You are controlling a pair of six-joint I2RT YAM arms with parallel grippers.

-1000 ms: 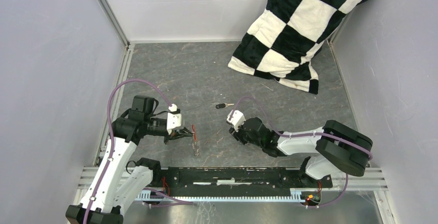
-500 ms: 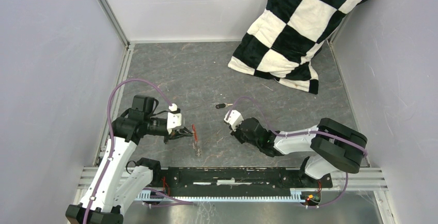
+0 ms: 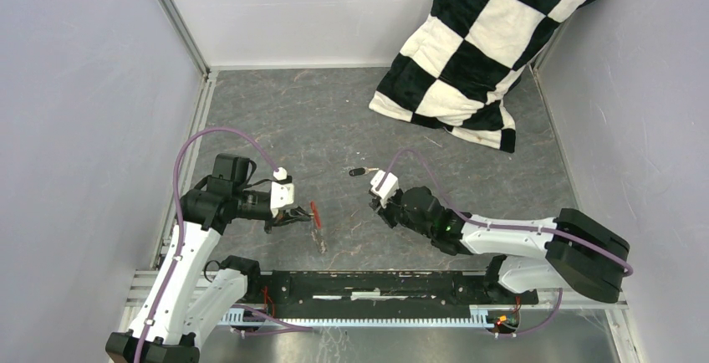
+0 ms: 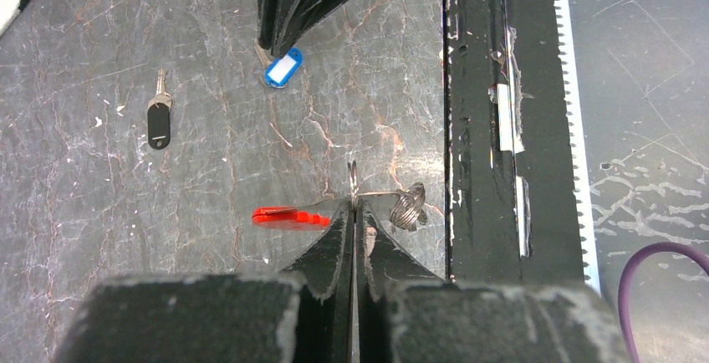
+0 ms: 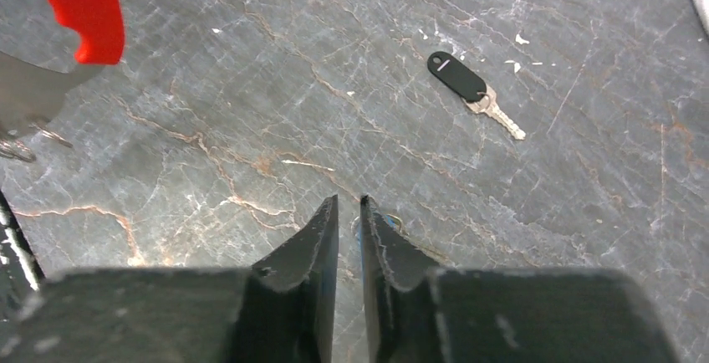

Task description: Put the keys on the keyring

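left tool [image 4: 354,207] is clamped shut on the one keyring [image 4: 407,209], red tag [image 4: 288,215] alongside, by the desk's [image 3: 318,120] near edge. right tool [image 5: 349,206], a slit apart, has its tips at the blue key [image 4: 283,69]; cannot tell if it grips. second of two keys, the black key [image 5: 458,76], lies apart toward mid-desk. only the left wrist view shows the blue key whole.

The grey marbled table [image 3: 276,120] carries a black-headed key [image 4: 159,120], a blue-headed key [image 4: 282,69] and a checkered cushion [image 3: 493,45].

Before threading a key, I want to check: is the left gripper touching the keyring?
Touching. In the left wrist view, the left gripper pinches the metal loop of the keyring.
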